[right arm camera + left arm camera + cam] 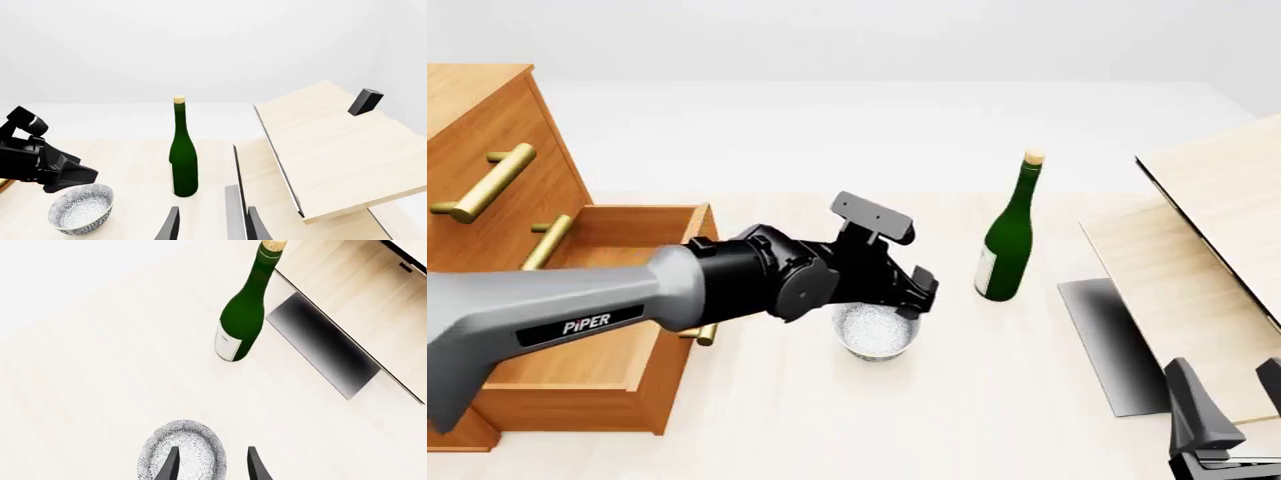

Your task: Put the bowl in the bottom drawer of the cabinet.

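The speckled white-grey bowl (876,332) stands on the table just right of the open bottom drawer (651,392) of the orange-brown cabinet (481,130). My left gripper (894,302) hangs directly over the bowl and is open. In the left wrist view its gripper (213,467) straddles the rim of the bowl (181,447), with one finger (171,466) over the inside and the other outside it. My right gripper (1232,395) is open and holds nothing, low at the front right. The right wrist view also shows the bowl (80,209).
A green wine bottle (1009,240) stands upright to the right of the bowl. Pale wood boards with a dark edge (1214,250) lean at the far right above a grey panel (1108,340). The two upper drawers are shut, with brass handles (487,180).
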Robot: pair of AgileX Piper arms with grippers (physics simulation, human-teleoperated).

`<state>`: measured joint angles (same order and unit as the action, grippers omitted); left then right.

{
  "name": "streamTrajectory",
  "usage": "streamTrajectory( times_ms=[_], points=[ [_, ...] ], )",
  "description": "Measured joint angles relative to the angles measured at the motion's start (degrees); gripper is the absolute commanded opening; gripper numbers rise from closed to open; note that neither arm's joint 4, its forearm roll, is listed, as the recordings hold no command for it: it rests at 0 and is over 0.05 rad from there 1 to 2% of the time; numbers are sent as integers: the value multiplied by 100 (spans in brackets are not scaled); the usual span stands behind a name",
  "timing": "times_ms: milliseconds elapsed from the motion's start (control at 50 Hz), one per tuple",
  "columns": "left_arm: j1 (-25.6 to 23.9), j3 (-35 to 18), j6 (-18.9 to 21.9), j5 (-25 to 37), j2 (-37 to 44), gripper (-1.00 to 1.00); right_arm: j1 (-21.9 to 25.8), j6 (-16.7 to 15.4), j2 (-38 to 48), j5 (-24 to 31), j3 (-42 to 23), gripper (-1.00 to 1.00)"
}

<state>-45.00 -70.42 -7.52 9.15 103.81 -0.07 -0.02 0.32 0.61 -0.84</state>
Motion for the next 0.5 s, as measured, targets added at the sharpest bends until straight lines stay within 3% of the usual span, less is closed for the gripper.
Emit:
streamTrajectory(
  times_ms=[500],
  points=[
    [-10, 116, -232, -365, 347, 100, 0, 0, 0, 0, 0, 100]
  ],
)
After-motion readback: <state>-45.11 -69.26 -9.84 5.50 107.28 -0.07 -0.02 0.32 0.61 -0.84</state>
